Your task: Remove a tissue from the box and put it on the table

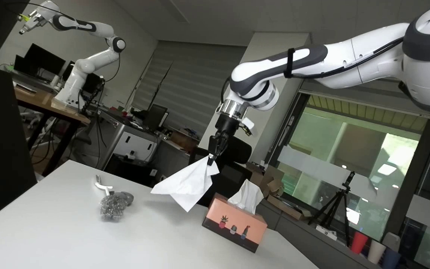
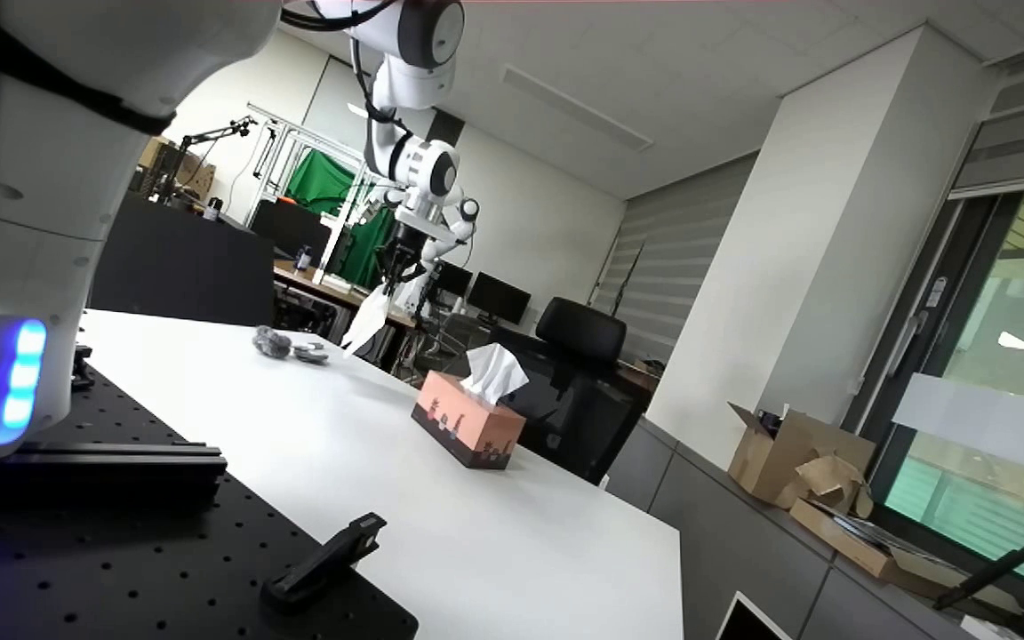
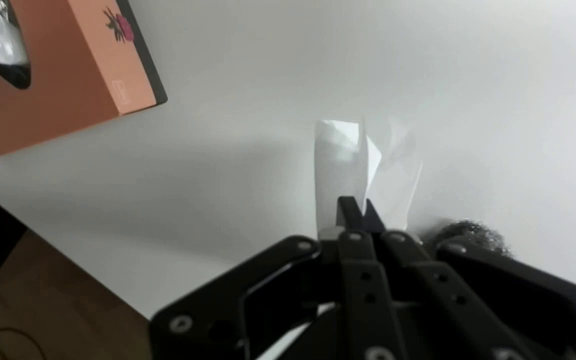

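Robot arm (image 1: 343, 56) extends over a white table (image 1: 43, 224), gripper (image 1: 211, 158) pointing down. Fingers clenched on the upper part of a white tissue (image 1: 187, 183), which hangs in loose folds above the tabletop, apart from the tissue box (image 1: 235, 224). Soft shadow on the table beneath. Whether the lowest corner brushes the surface, I cannot tell from here.

Tissue box upright on the table, near the edge; orange over a dark band, small potted plants printed on its long side. A second tissue (image 1: 248, 196) pokes up out of the slot.

On the far side of the hanging tissue from the box: a ball of shiny grey wire (image 1: 112, 207), and just beside it some small white and grey pieces (image 1: 105, 186) I can't make out.

Around the room: black office chair (image 2: 588, 391) at the table's edge; blue lights (image 2: 23, 373) glowing on the arm's base; another robot arm (image 1: 88, 66) on a wooden desk (image 1: 43, 101); tripod (image 1: 336, 203) by the window (image 1: 353, 145).
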### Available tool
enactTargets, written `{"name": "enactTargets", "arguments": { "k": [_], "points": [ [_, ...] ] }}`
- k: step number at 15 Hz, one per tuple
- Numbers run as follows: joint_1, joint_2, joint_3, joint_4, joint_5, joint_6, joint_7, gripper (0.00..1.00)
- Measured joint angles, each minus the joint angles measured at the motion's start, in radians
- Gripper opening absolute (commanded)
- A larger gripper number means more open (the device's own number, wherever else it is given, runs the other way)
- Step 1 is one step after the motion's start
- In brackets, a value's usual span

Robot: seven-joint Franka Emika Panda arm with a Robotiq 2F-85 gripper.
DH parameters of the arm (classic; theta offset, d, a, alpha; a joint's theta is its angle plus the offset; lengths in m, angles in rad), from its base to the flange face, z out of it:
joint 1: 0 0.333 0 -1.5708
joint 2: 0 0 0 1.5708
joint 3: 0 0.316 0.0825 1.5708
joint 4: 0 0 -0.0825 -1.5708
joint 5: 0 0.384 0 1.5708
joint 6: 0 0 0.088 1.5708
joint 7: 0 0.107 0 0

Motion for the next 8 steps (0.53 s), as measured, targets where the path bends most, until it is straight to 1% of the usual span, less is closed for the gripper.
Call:
{"name": "enactTargets", "arguments": {
  "k": [3, 5, 6, 8],
  "points": [
    [0.027, -0.002, -0.021, -0.163, -0.056, 0.260, 0.039, 0.00],
    [0.051, -0.003, -0.041, -0.273, -0.103, 0.413, 0.081, 0.00],
    [0.063, -0.005, -0.051, -0.331, -0.125, 0.477, 0.103, 0.00],
    [0.077, -0.015, -0.060, -0.440, -0.145, 0.559, 0.128, 0.00]
  ]
}}
